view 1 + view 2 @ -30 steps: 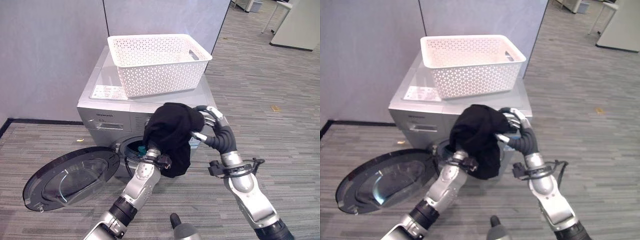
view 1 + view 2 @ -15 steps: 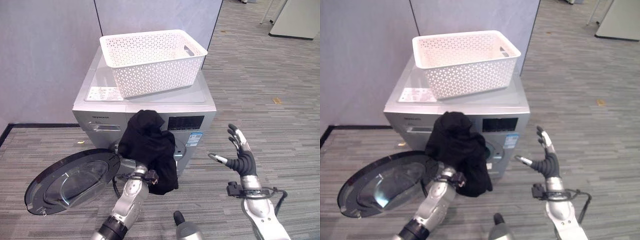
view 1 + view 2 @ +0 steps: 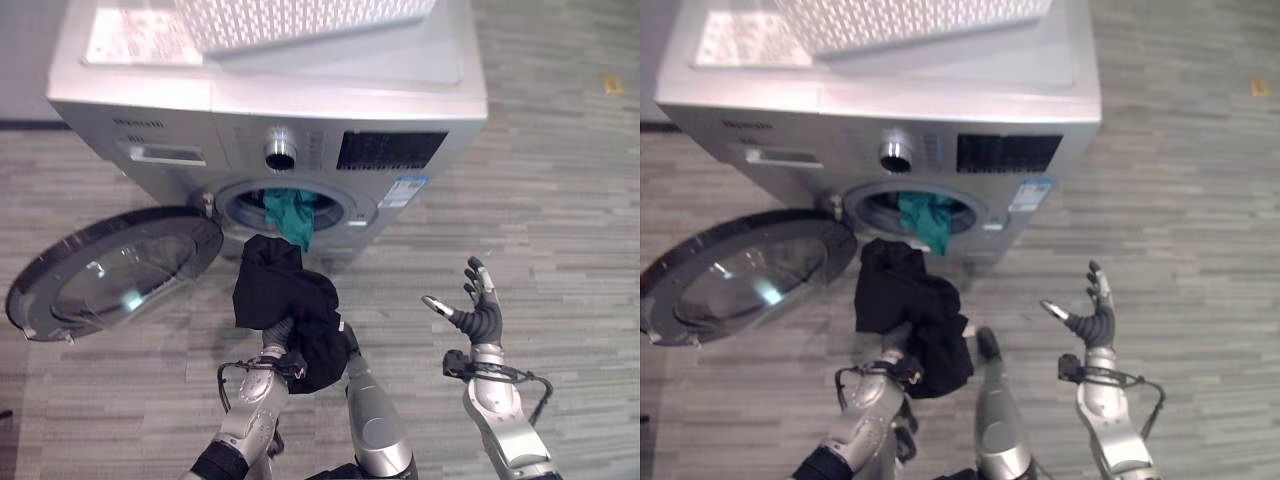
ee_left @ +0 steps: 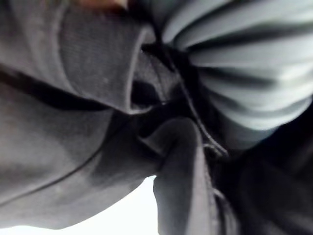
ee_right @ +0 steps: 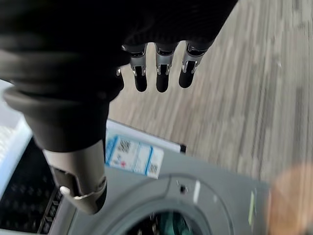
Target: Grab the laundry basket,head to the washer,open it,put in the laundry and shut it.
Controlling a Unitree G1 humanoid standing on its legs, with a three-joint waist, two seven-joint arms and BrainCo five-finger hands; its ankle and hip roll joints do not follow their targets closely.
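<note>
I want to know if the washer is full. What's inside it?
A teal cloth hangs out over the lip of the washer opening. Deeper in, the drum is dark, so anything else there can't be seen. The black cloth is outside, bunched over the left hand.

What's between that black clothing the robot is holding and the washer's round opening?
A teal cloth hangs out of the opening toward the black garment; below it, bare floor, in both eye views.
</note>
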